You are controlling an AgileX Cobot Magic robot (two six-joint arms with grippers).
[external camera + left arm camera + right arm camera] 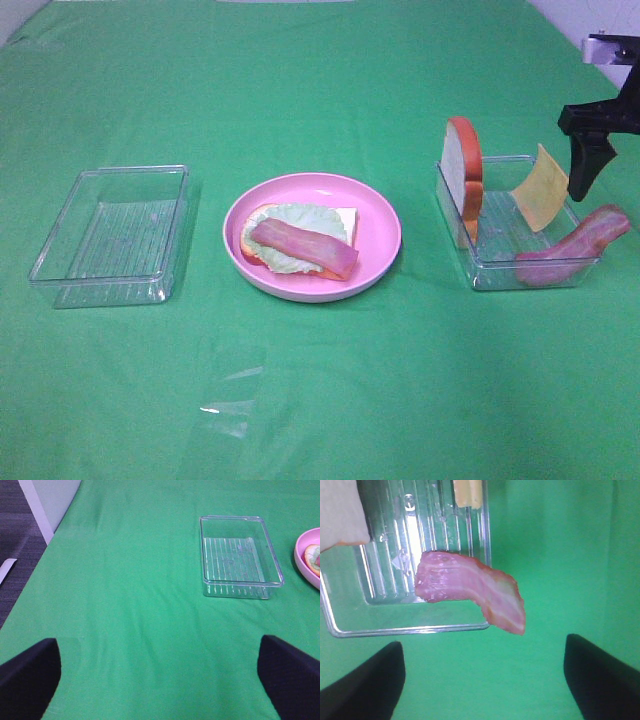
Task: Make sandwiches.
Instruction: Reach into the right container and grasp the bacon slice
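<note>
On the pink plate (378, 215) lies a bread slice (345, 217) topped by a lettuce leaf (290, 222) and a bacon strip (305, 248). The clear right tray (500, 270) holds an upright bread slice (463, 172) and a leaning cheese square (541, 187). A second bacon strip (575, 243) hangs over that tray's near right rim. My right gripper (588, 160) hovers open just off the tray's near right corner, and the bacon strip (470, 587) lies ahead of my right gripper (484, 645). My left gripper (160, 645) is open over bare cloth and holds nothing.
An empty clear tray (112, 235) sits left of the plate, and the left wrist view shows the same tray (239, 557) ahead. A green cloth (320, 400) covers the table. The table's edge and the floor (20, 555) show beyond the cloth.
</note>
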